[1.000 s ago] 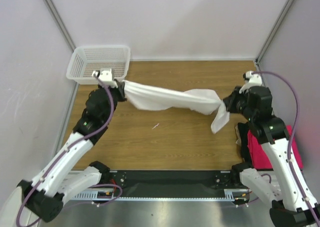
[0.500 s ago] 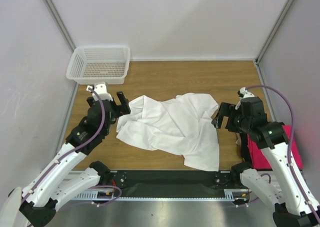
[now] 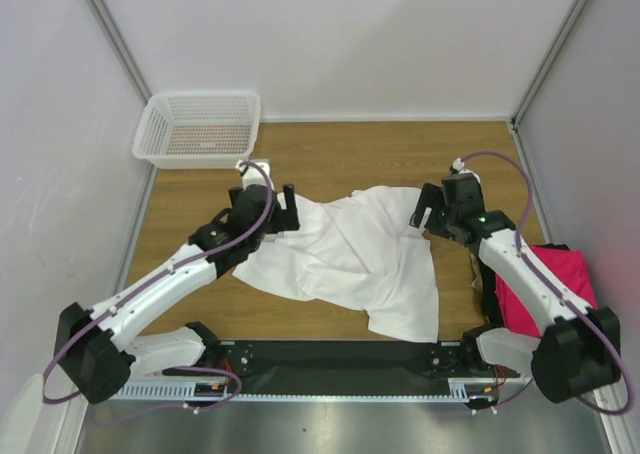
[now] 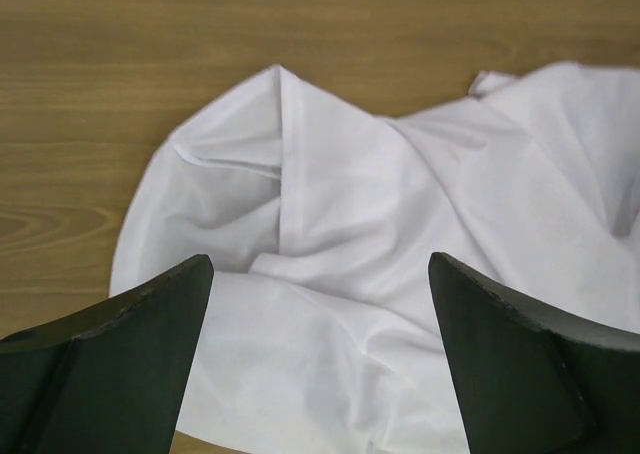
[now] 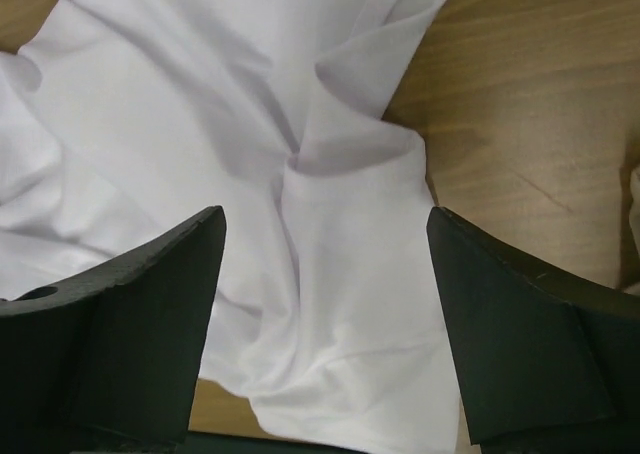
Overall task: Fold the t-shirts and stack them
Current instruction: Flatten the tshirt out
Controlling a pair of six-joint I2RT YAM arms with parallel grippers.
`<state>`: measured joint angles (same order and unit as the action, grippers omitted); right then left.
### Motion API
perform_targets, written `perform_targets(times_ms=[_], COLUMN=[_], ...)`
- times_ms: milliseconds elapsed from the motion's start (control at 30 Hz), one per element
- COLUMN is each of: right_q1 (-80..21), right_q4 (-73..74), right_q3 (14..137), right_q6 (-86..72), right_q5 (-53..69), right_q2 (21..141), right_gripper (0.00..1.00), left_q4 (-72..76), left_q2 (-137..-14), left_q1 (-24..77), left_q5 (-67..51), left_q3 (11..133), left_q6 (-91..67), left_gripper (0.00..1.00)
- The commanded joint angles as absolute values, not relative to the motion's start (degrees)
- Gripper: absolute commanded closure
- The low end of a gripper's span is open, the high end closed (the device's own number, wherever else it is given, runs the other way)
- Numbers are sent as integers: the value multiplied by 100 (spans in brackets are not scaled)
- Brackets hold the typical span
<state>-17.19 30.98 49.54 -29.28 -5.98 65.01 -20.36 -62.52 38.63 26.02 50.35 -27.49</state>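
Note:
The white t-shirt [image 3: 350,259] lies crumpled and partly spread on the wooden table [image 3: 400,154], with folds running across it. My left gripper [image 3: 281,208] hovers open over the shirt's left edge. In the left wrist view, white cloth [image 4: 400,204] fills the space below the left gripper [image 4: 318,264] and nothing is between the fingers. My right gripper [image 3: 424,212] stands open above the shirt's upper right corner. The right wrist view shows the shirt [image 5: 250,124] under the right gripper [image 5: 325,214]. A magenta t-shirt [image 3: 560,279] lies at the right edge, with a strip of black cloth [image 3: 487,282] beside it.
A white mesh basket [image 3: 195,159] stands at the back left corner. Grey walls close in the table on the left, back and right. Bare wood shows behind the shirt and at the left of it.
Both grippers let go of the white shirt, which dropped from being stretched in the air to lying crumpled on the table. Both arms then moved inward over its edges.

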Motion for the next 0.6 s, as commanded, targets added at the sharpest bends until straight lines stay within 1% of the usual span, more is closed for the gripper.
perform_targets(times_ms=[0,100,133,233,300,400,467,567], right_q1=[-1740,-1732,-1723,-1732,-1731,-1749,-1758,-1758], right_q4=[2084,1890,1890,1863,1819,1697,1556,1503], right_q3=[5211,5264,5326,5318,5309,5256,5195,5203], right_q6=[-2725,-2681,-2689,-2760,-2760,-2707,-2672,-2698], right_q5=[-756,-642,-581,-624,-738,-729,-668,-668], right_q2=[7248,7706,7969,8418,8569,8745,8797,8920], right_gripper=[15,22,27,34,35,42,45,56], left_q4=[-1722,-1740,-1697,-1521,-1381,-1135,-959,-1036], left_q2=[-6695,-6890,-6934,-6891,-6847,-6820,-6916,-7293], left_q1=[4051,4122,4131,4148,4157,4157,4157,4157], left_q5=[2434,2531,2531,2496,2461,2435,2470,2548], left_q3=[5194,5195,5160,4949,4791,4562,4378,4385], left_q6=[-2786,-2716,-2707,-2698,-2681,-2611,-2610,-2706], left_gripper=[5,5,5,5,5,5,4,5])
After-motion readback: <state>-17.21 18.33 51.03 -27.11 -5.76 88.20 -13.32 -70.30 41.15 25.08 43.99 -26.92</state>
